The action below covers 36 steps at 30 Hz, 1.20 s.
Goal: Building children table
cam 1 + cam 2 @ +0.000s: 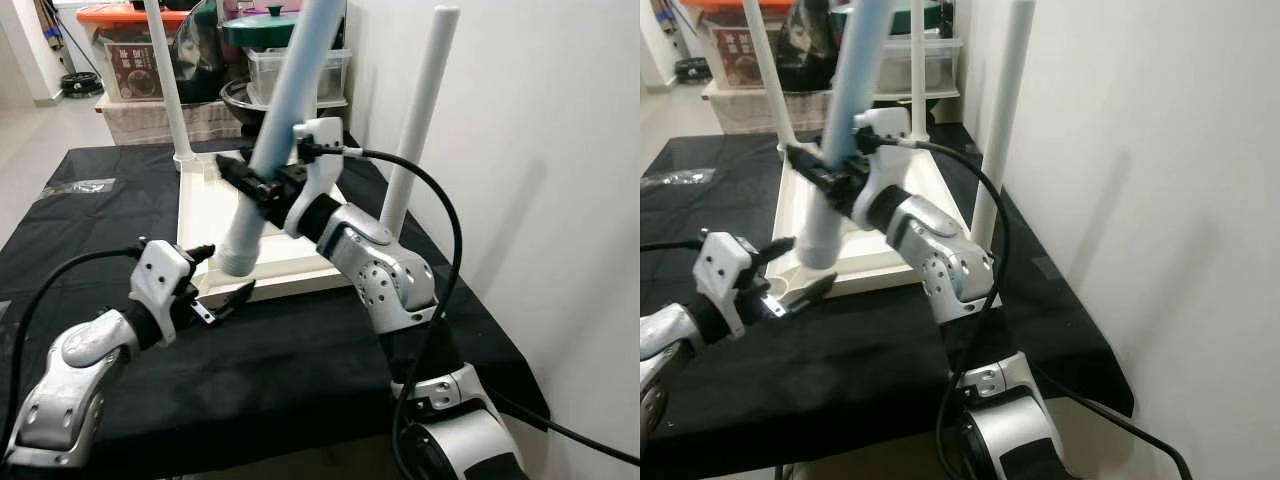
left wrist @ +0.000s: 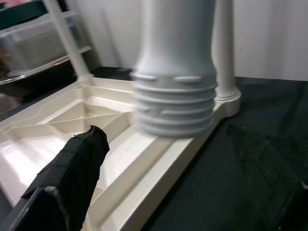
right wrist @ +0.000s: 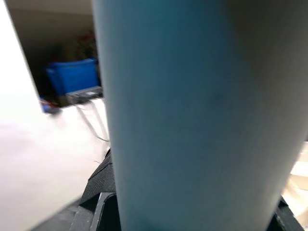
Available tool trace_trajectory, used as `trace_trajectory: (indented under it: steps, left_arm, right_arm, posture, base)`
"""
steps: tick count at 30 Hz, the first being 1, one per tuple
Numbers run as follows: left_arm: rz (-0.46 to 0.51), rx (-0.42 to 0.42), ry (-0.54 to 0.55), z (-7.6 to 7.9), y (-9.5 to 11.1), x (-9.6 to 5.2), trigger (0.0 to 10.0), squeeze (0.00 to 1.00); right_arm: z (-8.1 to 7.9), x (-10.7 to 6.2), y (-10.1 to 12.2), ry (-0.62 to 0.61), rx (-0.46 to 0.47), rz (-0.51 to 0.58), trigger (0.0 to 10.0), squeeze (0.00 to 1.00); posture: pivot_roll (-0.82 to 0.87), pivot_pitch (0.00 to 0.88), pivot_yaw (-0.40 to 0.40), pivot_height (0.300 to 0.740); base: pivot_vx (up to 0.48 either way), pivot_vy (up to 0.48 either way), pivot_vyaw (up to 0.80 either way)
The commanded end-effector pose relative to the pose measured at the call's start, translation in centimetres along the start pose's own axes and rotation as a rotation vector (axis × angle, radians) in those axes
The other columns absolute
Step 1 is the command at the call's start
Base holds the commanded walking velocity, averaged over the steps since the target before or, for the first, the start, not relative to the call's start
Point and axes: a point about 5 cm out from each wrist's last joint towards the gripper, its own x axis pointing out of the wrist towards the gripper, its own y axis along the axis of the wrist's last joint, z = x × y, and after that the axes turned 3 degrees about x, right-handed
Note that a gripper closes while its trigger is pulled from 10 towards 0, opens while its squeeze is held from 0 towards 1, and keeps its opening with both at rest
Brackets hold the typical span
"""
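A white tabletop (image 1: 290,272) lies upside down on the black-covered table (image 1: 100,220). White legs stand upright at its far left corner (image 1: 166,80) and near right corner (image 1: 420,120). My right gripper (image 1: 247,180) is shut on a white leg (image 1: 287,105), which is tilted, with its threaded end (image 2: 175,96) at the tabletop's near left corner. My left gripper (image 1: 222,276) stands open at that same corner, one finger (image 2: 72,168) over the tabletop's underside and the other over the cloth. The held leg (image 3: 192,115) sits close up in the right wrist view.
Behind the table are storage boxes (image 1: 130,50), a clear bin (image 1: 300,70) and a green-lidded pot (image 1: 262,28). A white wall (image 1: 540,150) runs close along the right side. The table's right edge (image 1: 500,330) is near my right arm.
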Motion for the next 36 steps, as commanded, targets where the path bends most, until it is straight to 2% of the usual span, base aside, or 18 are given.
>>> trace_trajectory:
  steps: [1, 2, 3, 4, 6, 7, 10, 12, 13, 15, 16, 17, 19, 23, 27, 32, 36]
  left_arm:
    - [-0.004, -0.007, 0.055, -0.2, 0.1, -0.4, 10.0, 0.47]
    - [-0.001, -0.017, 0.080, -0.2, 0.1, -0.6, 10.0, 0.00]
    - [-0.001, -0.017, 0.080, -0.2, 0.1, -0.6, 10.0, 0.00]
    - [0.020, -0.098, 0.198, 0.0, 0.0, -1.0, 10.0, 0.00]
    - [0.024, -0.126, 0.237, 0.1, 0.0, -1.1, 10.0, 0.00]
    - [0.001, -0.135, 0.276, 0.4, -0.5, -1.2, 10.0, 0.00]
    - [-0.044, -0.159, 0.313, 1.1, -1.7, -1.5, 10.0, 0.00]
    - [-0.044, -0.159, 0.313, 1.1, -1.7, -1.5, 10.0, 0.00]
    - [-0.057, -0.170, 0.319, 1.6, -2.0, -1.6, 10.0, 0.00]
    - [-0.057, -0.170, 0.319, 1.6, -2.0, -1.6, 10.0, 0.00]
    - [-0.065, -0.187, 0.319, 2.2, -2.2, -1.7, 10.0, 0.00]
    - [-0.065, -0.187, 0.319, 2.2, -2.2, -1.7, 10.0, 0.00]
    - [-0.082, -0.214, 0.329, 2.7, -2.5, -2.2, 10.0, 0.00]
    - [-0.091, -0.220, 0.350, 2.4, -2.5, -2.5, 10.0, 0.00]
    - [-0.090, -0.226, 0.359, 2.5, -2.4, -2.4, 10.0, 0.00]
    - [-0.091, -0.228, 0.359, 2.8, -2.4, -2.3, 10.0, 0.00]
    - [-0.098, -0.230, 0.347, 3.3, -2.5, -2.2, 10.0, 0.00]
  right_arm:
    - [1.3, -0.4, 0.3, -0.080, -0.043, 0.026, 0.0, 0.00]
    - [1.8, -0.7, 0.3, -0.116, -0.065, 0.028, 0.0, 0.00]
    - [1.8, -0.7, 0.3, -0.116, -0.065, 0.028, 0.0, 0.00]
    - [3.3, -1.8, 0.2, -0.217, -0.082, 0.040, 3.6, 0.00]
    - [3.7, -2.2, 0.2, -0.253, -0.092, 0.044, 3.6, 0.00]
    - [4.1, -2.6, 0.2, -0.291, -0.098, 0.055, 10.0, 0.00]
    - [4.7, -3.2, 0.2, -0.346, -0.117, 0.075, 10.0, 0.00]
    - [4.7, -3.2, 0.2, -0.346, -0.117, 0.075, 10.0, 0.00]
    - [5.1, -3.5, 0.3, -0.391, -0.155, 0.084, 10.0, 0.00]
    - [5.1, -3.5, 0.3, -0.391, -0.155, 0.084, 10.0, 0.00]
    - [5.4, -3.9, 0.3, -0.421, -0.173, 0.099, 10.0, 0.00]
    - [5.4, -3.9, 0.3, -0.421, -0.173, 0.099, 10.0, 0.00]
    - [5.7, -5.0, 0.7, -0.465, -0.170, 0.165, 10.0, 0.00]
    - [5.9, -6.3, 0.8, -0.497, -0.154, 0.217, 10.0, 0.00]
    - [6.2, -7.2, 0.3, -0.522, -0.143, 0.213, 10.0, 0.00]
    - [6.2, -7.5, 0.0, -0.534, -0.141, 0.208, 10.0, 0.00]
    - [5.5, -7.5, -0.7, -0.532, -0.144, 0.200, 10.0, 0.00]
  posture:
    - [0.05, 0.000, -0.054, 0.740]
    - [0.05, 0.000, -0.053, 0.740]
    - [0.05, 0.000, -0.053, 0.740]
    - [0.05, 0.000, -0.047, 0.740]
    - [0.05, 0.000, -0.046, 0.740]
    - [0.05, 0.000, -0.048, 0.740]
    - [0.04, 0.000, -0.053, 0.740]
    - [0.04, 0.000, -0.053, 0.740]
    - [0.04, 0.000, -0.054, 0.740]
    - [0.04, 0.000, -0.054, 0.740]
    - [0.03, 0.000, -0.051, 0.740]
    - [0.03, 0.000, -0.051, 0.740]
    - [0.01, 0.000, -0.043, 0.740]
    - [0.00, 0.000, -0.037, 0.740]
    - [-0.01, 0.000, -0.025, 0.740]
    - [-0.01, 0.000, -0.020, 0.740]
    - [0.00, 0.000, -0.017, 0.740]
  base:
    - [0.000, 0.000, 0.00]
    - [0.000, 0.000, 0.00]
    - [0.000, 0.000, 0.00]
    - [0.000, 0.000, 0.00]
    - [0.000, 0.000, 0.00]
    - [0.000, 0.000, 0.00]
    - [0.000, 0.000, 0.00]
    - [0.000, 0.000, 0.00]
    - [0.000, 0.000, 0.00]
    - [0.000, 0.000, 0.00]
    - [0.000, 0.000, 0.00]
    - [0.000, 0.000, 0.00]
    - [0.000, 0.000, 0.00]
    - [0.000, 0.132, 0.00]
    - [0.000, 0.322, 0.00]
    - [0.000, 0.365, 0.00]
    - [0.000, 0.372, 0.00]
